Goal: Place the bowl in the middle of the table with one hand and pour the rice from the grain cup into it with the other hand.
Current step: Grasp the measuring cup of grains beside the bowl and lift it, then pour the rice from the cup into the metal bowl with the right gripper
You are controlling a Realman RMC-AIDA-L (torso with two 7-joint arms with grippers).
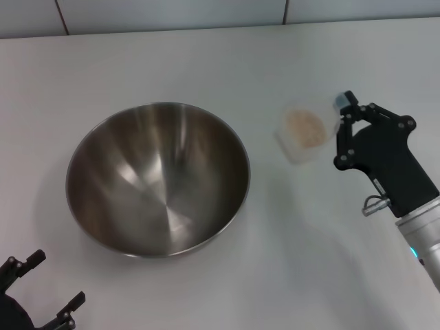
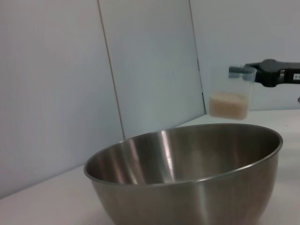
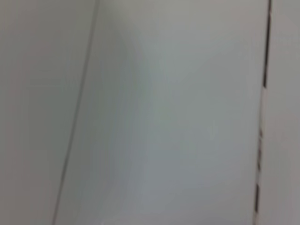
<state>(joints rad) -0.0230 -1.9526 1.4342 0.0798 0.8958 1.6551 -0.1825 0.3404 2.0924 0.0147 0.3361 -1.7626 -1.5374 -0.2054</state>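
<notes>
My right gripper point(image 1: 342, 117) pinches the small clear plastic grain cup point(image 1: 303, 133) by its rim, upright, lifted beside the empty steel bowl point(image 1: 158, 177). Light, thin-walled, slippery; the beige rice point(image 1: 304, 128) shifts loosely. Left gripper point(image 1: 42, 287) open, idle.

bowl point(image 1: 158, 179) on table point(image 1: 289, 275), left of centre | grain cup point(image 1: 304, 133) right of bowl, raised, rice point(image 1: 305, 128) in it | right gripper point(image 1: 340, 130) at cup's right | left gripper point(image 1: 42, 285) near-left
</notes>
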